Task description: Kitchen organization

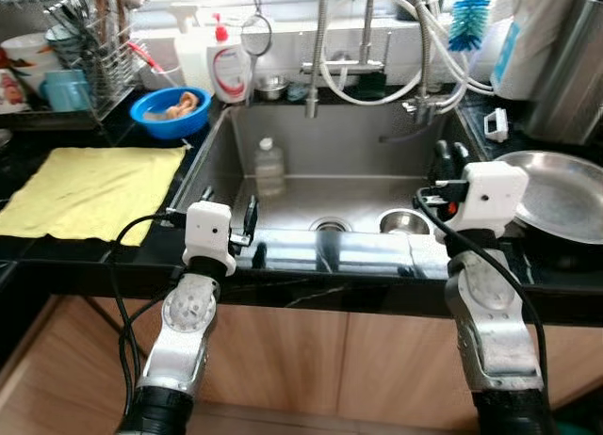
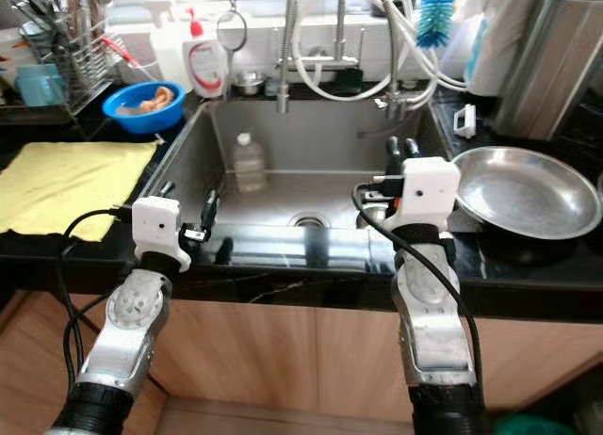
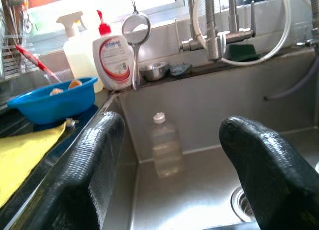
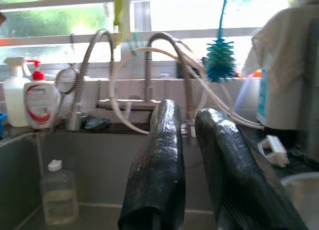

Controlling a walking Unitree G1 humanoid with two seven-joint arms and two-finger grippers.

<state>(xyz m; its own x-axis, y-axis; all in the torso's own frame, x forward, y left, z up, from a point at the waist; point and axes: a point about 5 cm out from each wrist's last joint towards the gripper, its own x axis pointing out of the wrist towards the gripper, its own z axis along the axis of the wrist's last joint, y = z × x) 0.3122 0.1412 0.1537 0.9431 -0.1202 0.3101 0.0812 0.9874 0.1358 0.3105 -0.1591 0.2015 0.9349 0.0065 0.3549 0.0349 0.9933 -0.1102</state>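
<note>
— Left gripper (image 1: 229,212) first: where does it stand?

— Over the front rim of the steel sink (image 1: 215,153), at its left end, with its two black fingers spread wide and nothing between them. Straight ahead of it, down in the basin against the back wall, stands a clear plastic bottle (image 3: 165,151) with a white cap, upright.

— And the right gripper (image 2: 400,149)?

— Raised over the sink's right side. Its fingers lie close together with only a narrow slit between them, and they grasp nothing. Just to its right a wide steel pan (image 2: 528,192) rests on the dark counter. Below and slightly left of it a small steel bowl (image 1: 405,222) sits on the sink floor near the drain (image 1: 328,226).

— What lies to the left of the left gripper?

— A yellow cloth (image 1: 89,190) spread flat on the counter. Beyond the cloth, a blue bowl (image 1: 171,112) with something orange in it, and next to that a white soap bottle (image 1: 230,70) with a red pump.

— Beyond the right gripper?

— Curved faucets (image 4: 97,46) with hoses behind the sink, and a teal bottle brush (image 4: 220,60) hanging by the window.
</note>
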